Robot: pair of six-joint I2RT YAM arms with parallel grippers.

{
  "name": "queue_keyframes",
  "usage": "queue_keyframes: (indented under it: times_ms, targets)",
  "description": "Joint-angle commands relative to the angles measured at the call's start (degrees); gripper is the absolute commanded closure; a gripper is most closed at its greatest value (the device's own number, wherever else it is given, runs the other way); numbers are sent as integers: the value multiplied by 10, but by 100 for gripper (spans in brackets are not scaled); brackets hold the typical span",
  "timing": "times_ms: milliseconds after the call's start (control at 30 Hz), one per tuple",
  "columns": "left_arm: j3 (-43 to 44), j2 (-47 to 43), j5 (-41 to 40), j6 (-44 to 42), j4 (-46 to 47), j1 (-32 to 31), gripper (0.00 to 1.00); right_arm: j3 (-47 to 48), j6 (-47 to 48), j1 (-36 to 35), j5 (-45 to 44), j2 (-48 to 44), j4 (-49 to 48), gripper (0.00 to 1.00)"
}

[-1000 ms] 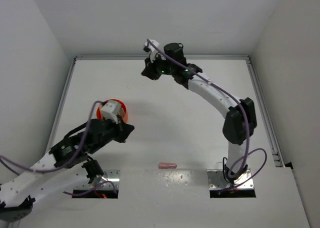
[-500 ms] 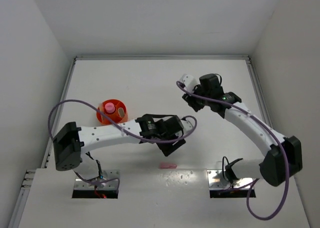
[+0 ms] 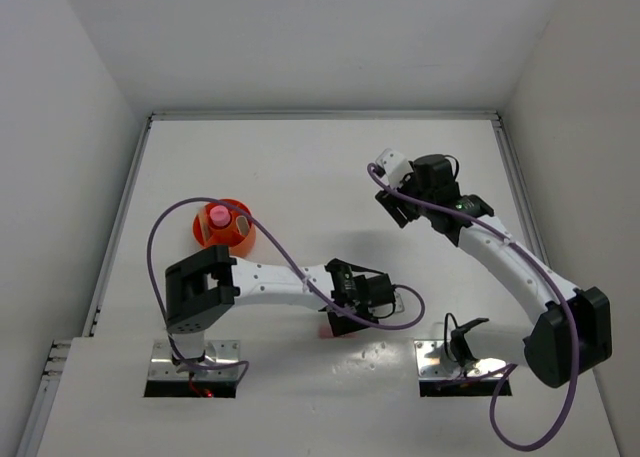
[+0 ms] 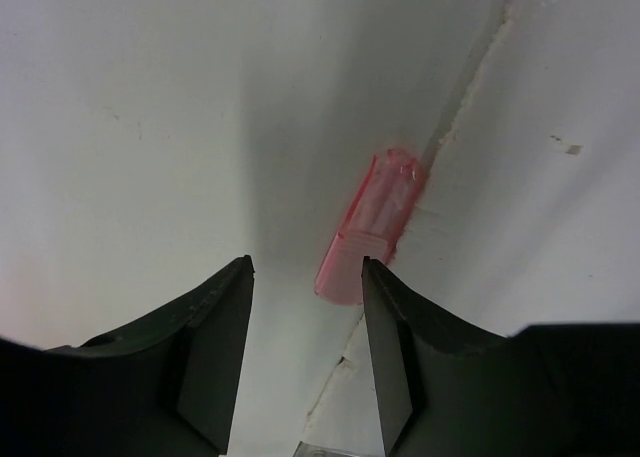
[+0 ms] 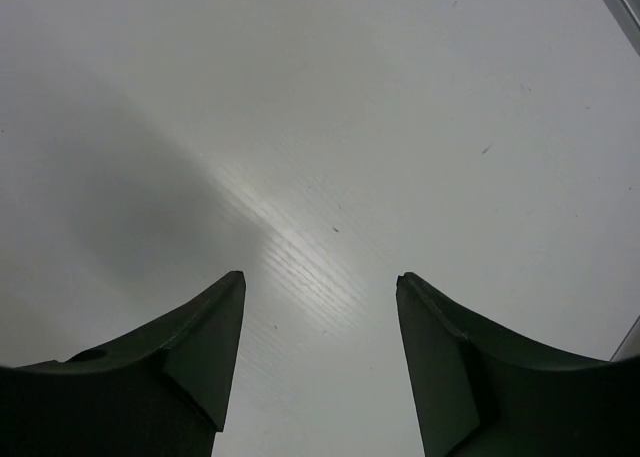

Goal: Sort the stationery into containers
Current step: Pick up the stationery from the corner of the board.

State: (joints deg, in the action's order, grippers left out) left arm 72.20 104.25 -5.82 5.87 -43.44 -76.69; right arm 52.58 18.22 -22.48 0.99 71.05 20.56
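– While the left end effector [image 4: 306, 267] hangs low over the tabletop [image 4: 130, 127], how do its jaws stand?

– Moderately apart, with nothing gripped. A pink bar [image 4: 368, 222] lies flat just ahead of them. Its near end reaches just into the gap, close to the finger on the right of the wrist view. I cannot tell if it touches that finger.

– What does the bar rest on?

– A seam [image 4: 470, 87] between two sheets of the tabletop, and it runs along that line.

– And the right end effector [image 5: 318, 277]?

– Its jaws are spread wide and hold nothing; only bare tabletop shows between them.

– Where is the container?

– From above, the orange tub [image 3: 243, 243] sits at the left, well apart from the pink bar. A pink-capped tube [image 3: 216, 215] stands in one compartment, and a pale piece [image 3: 240, 224] sits in the next, too small to name.

– And the arms?

– The left arm [image 3: 270, 285] stretches rightward along the near edge. The right arm [image 3: 500, 257] bends toward the far middle, well apart from both tub and bar.
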Motion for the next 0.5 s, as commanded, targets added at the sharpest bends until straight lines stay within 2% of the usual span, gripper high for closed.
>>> queue_keyframes:
  times_ms: [0, 467]
  targets:
    - [22, 6, -10, -16, 5, -7, 47, -6, -6, 4, 1, -15, -26, 38]
    - [1, 23, 57, -16, 54, -18, 45, -6, -6, 15, 7, -15, -21, 38]
